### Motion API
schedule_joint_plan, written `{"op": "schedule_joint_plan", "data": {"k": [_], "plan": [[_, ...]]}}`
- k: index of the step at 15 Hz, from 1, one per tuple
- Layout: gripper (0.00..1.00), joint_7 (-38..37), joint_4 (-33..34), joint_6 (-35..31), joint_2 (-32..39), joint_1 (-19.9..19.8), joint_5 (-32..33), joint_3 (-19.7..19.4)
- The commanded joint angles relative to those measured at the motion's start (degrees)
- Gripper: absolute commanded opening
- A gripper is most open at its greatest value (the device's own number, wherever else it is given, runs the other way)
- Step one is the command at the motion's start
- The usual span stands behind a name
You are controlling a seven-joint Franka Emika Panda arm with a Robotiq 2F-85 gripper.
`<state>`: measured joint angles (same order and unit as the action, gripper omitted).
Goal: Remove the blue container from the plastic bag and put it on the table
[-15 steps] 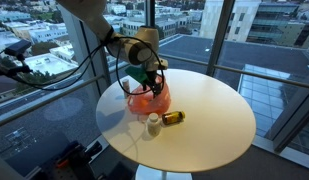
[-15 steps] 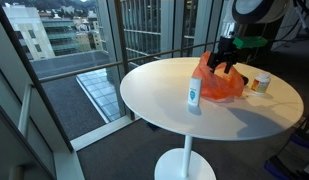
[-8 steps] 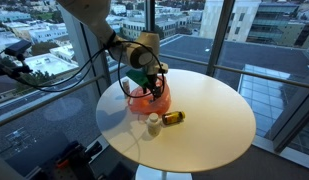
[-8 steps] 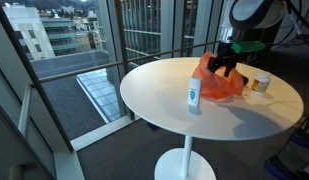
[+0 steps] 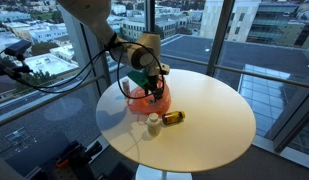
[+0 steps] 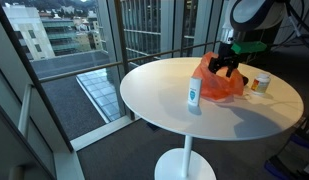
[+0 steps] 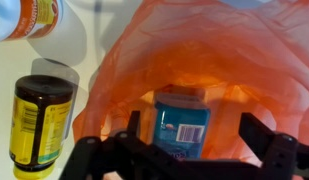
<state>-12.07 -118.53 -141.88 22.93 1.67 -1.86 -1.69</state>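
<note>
- Against the frame a second back, the gripper [image 7: 194, 135] has sunk a touch lower toward the mouth of the orange plastic bag [image 7: 194, 50]; nothing else on the table [image 7: 89, 15] has shifted.
- Nearest the wrist camera, the fingers [image 7: 258, 130] are spread wide and have hold of nothing; they stand at about 9 and 3 o'clock of the blue container [image 7: 182, 122].
- The blue container is inside the bag, seen through its opening with the label toward the camera; it is not yet out or on the bare table.
- To do this step well, I judge the fingers should go straight down over the container's sides, centred, and close on the hard body alone; a fold of film pinched in with it would drag the bag up too.
- At 9 o'clock of the bag a dark jar [image 7: 39, 125] with a yellow label lies on its side; at 10 o'clock is a white bottle [image 7: 29, 18] with an orange label, cut off by the frame edge.
- In both exterior views the gripper [image 5: 144, 78] [image 6: 229, 62] hangs over the bag [image 5: 149, 98] [image 6: 216, 85], which all but hides the container.
- Hard to tell: whether film lies between fingers and container, how deep the container sits, and whether it is upright or tilted.
- Beyond the table, windows show blurred city buildings.
</note>
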Motion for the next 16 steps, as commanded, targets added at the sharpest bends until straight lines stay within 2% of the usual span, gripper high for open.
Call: {"op": "schedule_joint_plan", "data": {"k": [1,13,14,15,16], "plan": [[1.00,-3.16,1.08,-0.33,1.52,1.49,1.95,-1.55],[1.00,-8.73,4.09,-2.04,5.85,4.41,5.21,-4.48],[0.75,-8.89,4.36,-1.97,5.92,4.56,5.03,-4.44],[0.73,-8.99,4.57,-1.93,5.91,4.79,5.12,-4.48],[0.66,-9.09,4.79,-1.75,5.88,4.96,5.13,-4.49]]}}
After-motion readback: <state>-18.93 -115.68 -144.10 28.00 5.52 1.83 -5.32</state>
